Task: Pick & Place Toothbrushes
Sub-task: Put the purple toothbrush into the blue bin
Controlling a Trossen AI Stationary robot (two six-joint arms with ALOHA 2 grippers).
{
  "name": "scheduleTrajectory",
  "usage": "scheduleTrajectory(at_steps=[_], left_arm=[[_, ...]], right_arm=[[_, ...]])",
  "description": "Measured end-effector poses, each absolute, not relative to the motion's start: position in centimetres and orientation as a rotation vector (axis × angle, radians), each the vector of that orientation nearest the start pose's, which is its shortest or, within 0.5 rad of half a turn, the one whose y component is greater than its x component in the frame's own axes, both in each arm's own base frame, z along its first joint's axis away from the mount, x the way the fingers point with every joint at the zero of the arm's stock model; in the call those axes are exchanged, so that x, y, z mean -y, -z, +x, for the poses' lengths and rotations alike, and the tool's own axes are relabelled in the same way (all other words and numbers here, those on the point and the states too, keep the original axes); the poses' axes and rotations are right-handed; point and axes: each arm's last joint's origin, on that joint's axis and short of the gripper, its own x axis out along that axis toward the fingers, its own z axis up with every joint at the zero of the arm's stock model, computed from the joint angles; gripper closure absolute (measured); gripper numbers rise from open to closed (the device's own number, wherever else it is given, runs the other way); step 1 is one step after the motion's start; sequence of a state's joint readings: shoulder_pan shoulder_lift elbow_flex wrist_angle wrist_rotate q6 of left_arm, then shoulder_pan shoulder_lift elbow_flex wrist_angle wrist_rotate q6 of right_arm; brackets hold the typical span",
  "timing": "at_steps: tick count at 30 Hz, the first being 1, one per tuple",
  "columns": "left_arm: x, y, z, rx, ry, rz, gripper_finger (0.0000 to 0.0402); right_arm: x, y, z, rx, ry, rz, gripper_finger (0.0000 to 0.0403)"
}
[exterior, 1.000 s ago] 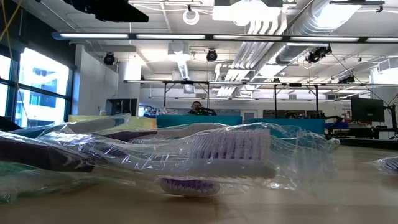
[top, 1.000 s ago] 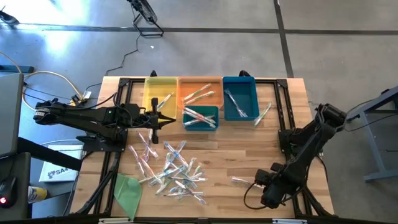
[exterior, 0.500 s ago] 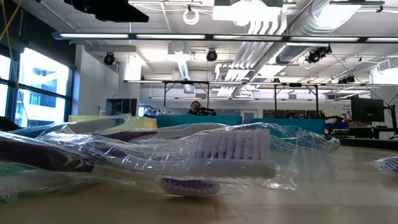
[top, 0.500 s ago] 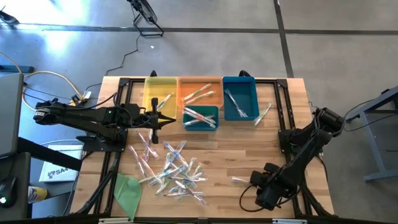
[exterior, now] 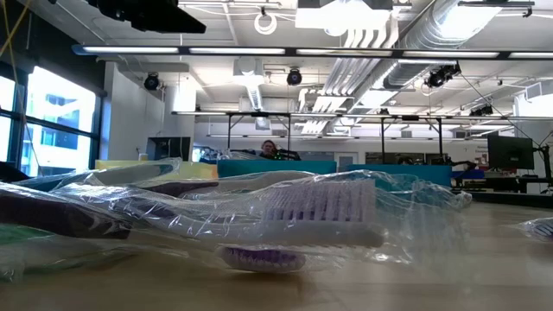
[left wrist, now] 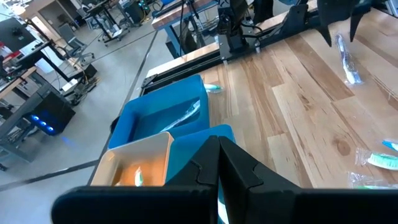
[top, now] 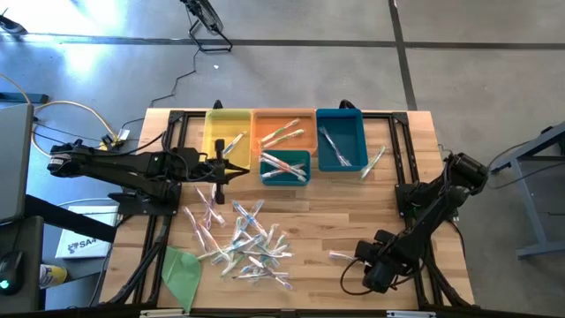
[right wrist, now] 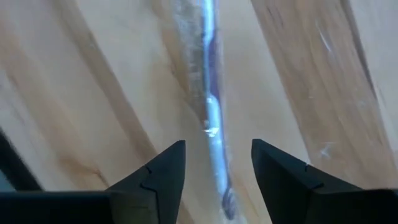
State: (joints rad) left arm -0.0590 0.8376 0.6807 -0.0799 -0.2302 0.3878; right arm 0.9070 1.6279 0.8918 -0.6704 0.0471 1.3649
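Right gripper (right wrist: 216, 171) low over the pale wooden table (top: 353, 212), dark fingers (right wrist: 155, 177) spread apart with a clear-wrapped whitish toothbrush (right wrist: 208, 112) lying lengthwise between them, not gripped. In the high view, same toothbrush (top: 342, 257) just ahead of the right gripper (top: 364, 262). Scattered pile of wrapped toothbrushes (top: 243, 238) farther beyond it. Left gripper (top: 221, 168) pinched tight and empty, near the small teal plastic bin (top: 284, 166), beside the yellow bin (top: 227, 132)
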Motion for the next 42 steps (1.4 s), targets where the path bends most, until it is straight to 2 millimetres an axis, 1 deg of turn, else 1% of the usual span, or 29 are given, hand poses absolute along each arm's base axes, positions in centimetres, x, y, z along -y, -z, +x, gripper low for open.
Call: scheduleTrajectory(at_steps=[5, 10, 20, 23, 30, 34, 38, 42], left_arm=[[0.4, -29.8, 18.8, -0.266, -0.123, 0.419, 0.0402], [0.5, -29.8, 18.8, -0.265, -0.123, 0.419, 0.0402], [0.4, -29.8, 18.8, -0.270, -0.122, 0.420, 0.0402], [0.4, -29.8, 18.8, -0.271, -0.122, 0.420, 0.0402], [0.4, -29.8, 18.8, -0.271, -0.121, 0.420, 0.0402], [0.5, -29.8, 18.8, -0.271, -0.121, 0.420, 0.0402], [0.5, -29.8, 18.8, -0.271, -0.122, 0.420, 0.0402], [0.4, -29.8, 18.8, -0.271, -0.122, 0.420, 0.0402]], right_arm=[[-20.9, -14.4, 16.5, -1.435, 0.267, 0.444, 0.0220], [-20.8, -13.7, 16.4, -1.426, 0.233, 0.476, 0.0222], [-20.7, -13.6, 16.3, -1.427, 0.246, 0.470, 0.0229], [-20.6, -13.6, 16.3, -1.418, 0.268, 0.479, 0.0250], [-20.4, -13.4, 16.2, -1.424, 0.284, 0.467, 0.0332], [-20.4, -13.4, 16.2, -1.427, 0.288, 0.464, 0.0369], [-20.4, -13.4, 16.2, -1.432, 0.284, 0.468, 0.0387], [-20.5, -13.5, 16.2, -1.440, 0.276, 0.476, 0.0387]])
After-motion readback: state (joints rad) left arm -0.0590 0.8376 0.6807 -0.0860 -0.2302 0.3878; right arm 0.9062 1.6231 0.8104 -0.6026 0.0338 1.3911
